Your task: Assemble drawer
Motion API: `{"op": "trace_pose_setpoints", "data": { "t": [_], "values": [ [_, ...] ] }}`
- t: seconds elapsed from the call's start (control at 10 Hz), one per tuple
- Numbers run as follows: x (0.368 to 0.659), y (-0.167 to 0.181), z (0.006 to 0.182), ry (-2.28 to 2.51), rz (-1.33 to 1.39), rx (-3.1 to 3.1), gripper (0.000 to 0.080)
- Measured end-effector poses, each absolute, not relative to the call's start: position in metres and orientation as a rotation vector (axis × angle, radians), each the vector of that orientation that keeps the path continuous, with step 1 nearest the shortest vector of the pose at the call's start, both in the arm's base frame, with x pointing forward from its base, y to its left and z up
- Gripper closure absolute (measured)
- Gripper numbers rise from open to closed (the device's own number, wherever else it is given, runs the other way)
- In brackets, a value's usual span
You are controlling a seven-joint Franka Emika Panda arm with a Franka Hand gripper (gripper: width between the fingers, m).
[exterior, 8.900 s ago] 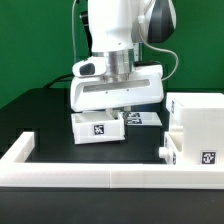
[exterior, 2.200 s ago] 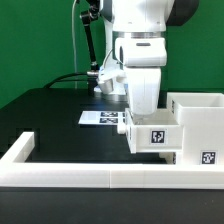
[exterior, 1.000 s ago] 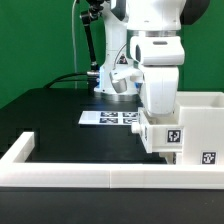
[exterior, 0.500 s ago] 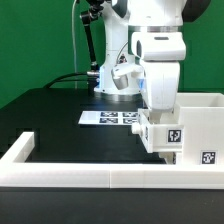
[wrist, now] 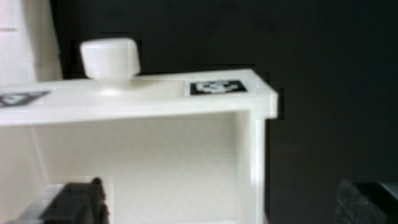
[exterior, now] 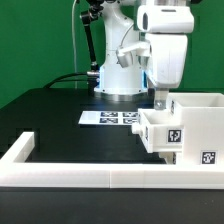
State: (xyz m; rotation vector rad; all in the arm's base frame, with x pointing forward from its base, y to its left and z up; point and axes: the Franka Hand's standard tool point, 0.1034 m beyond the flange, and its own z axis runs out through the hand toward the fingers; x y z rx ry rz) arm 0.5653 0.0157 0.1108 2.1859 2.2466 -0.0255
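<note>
Claw (exterior: 161,103): raised just above the drawer box, fingers parted, nothing between them.
Drawer box (exterior: 163,134): slid into the drawer frame (exterior: 200,120), beside the marker board (exterior: 110,118).

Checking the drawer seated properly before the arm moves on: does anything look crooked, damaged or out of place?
Nothing stands out. The small drawer box sits square in the larger white housing, tag facing out. The gripper hangs just above it, empty. The marker board lies flat on the table.
</note>
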Motion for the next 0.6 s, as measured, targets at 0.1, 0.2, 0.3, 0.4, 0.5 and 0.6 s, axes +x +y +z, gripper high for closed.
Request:
{"op": "trace_pose_setpoints", "data": {
  "t": [0.1, 0.2, 0.3, 0.4, 0.5, 0.6],
  "values": [
    [0.572, 0.003, 0.116, 2.275, -0.033, 2.151, 0.0151],
    [0.577, -0.007, 0.118, 2.276, -0.033, 2.147, 0.0151],
    [0.579, -0.015, 0.117, 2.290, -0.031, 2.131, 0.0151],
    [0.578, -0.015, 0.117, 2.292, -0.031, 2.133, 0.0151],
    [0.578, -0.017, 0.116, 2.298, -0.030, 2.130, 0.0151],
    [0.578, -0.017, 0.116, 2.298, -0.031, 2.130, 0.0151]
  ]
}}
